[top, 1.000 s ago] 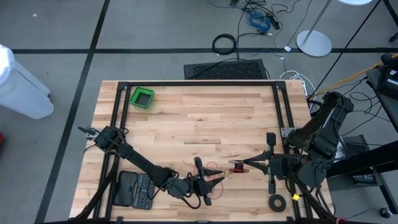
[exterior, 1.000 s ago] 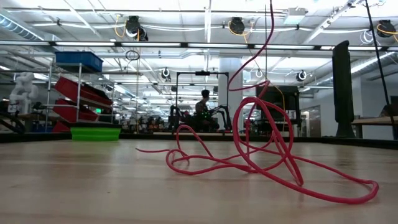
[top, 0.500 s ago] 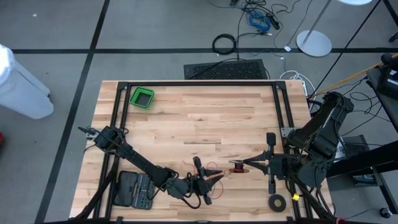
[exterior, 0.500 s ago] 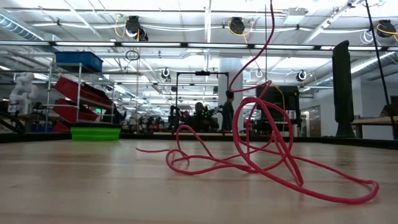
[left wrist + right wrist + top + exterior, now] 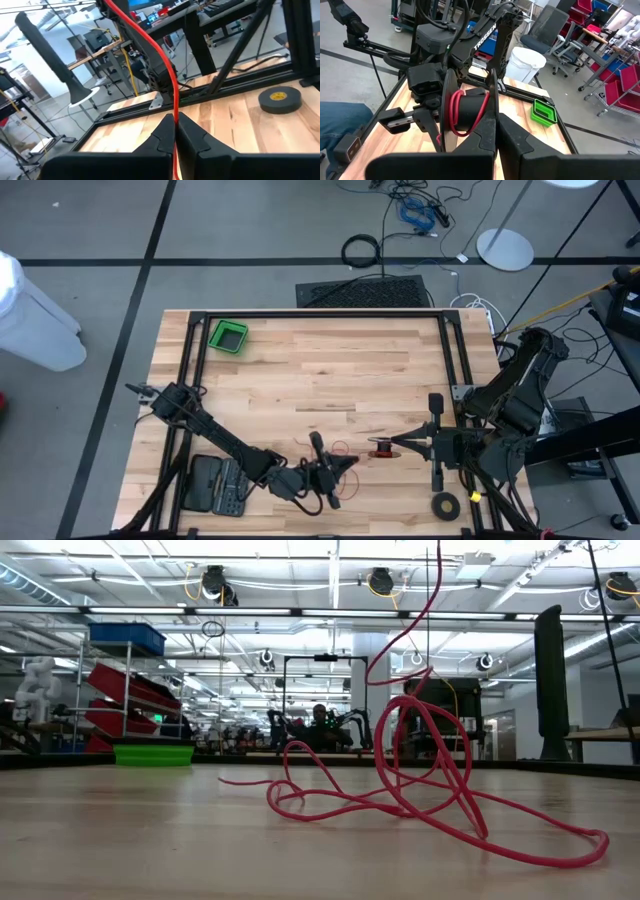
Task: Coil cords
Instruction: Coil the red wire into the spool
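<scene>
The cord (image 5: 400, 800) is thin and red. Most of it lies in loose loops on the wood near the table's front edge (image 5: 338, 448). Some turns are wound on a small black spool (image 5: 467, 112), which hangs above the table at front centre (image 5: 381, 450). My right gripper (image 5: 495, 120) is shut on the spool, coming in from the table's right (image 5: 392, 448). My left gripper (image 5: 174, 120) sits just left of the spool (image 5: 348, 465), shut on a strand of the cord. My left gripper pinches one strand of the cord (image 5: 174, 111) between its two fingertips. The fingers lie level and come from the table's left. From the fingers the strand rises in a smooth line, while the remaining cord lies slack on the table. My right gripper pinches the rim of the spool's thin round flange (image 5: 491, 107) between its two fingers. The fingers come from the table's right, about level. The spool is lifted clear of the table with its axis level.
A green bin (image 5: 228, 337) stands at the far left corner. A flat black tape ring (image 5: 446, 505) lies at the front right. A black case (image 5: 215, 485) sits at the front left. Black frame rails (image 5: 320, 314) run along the table's edges.
My left gripper has shut on the cord strand without shifting its place. The loops on the table and the spool have kept still.
</scene>
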